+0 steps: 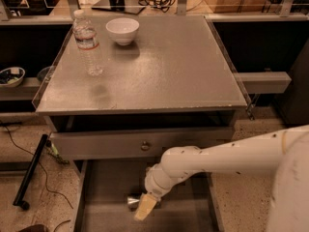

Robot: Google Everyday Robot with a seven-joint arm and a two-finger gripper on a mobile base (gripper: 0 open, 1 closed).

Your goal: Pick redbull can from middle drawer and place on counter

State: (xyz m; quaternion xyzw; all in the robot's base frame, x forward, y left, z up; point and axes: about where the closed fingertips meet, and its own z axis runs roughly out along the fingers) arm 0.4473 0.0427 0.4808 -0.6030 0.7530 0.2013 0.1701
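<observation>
Gripper [144,208] low inside middle drawer [102,199], at end of smooth white arm [217,157] reaching in from right, wrist bent down. Open or clamped: cannot tell. Redbull can [132,201] on its side just left of gripper, shiny round end showing. Above and beyond: flat speckled grey counter [169,66], clear ribbed water bottle [88,45], white bowl [122,30].

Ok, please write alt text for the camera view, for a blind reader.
A robot arm reaches into the open middle drawer, its gripper at the redbull can. On the counter above stand a water bottle and a white bowl.
</observation>
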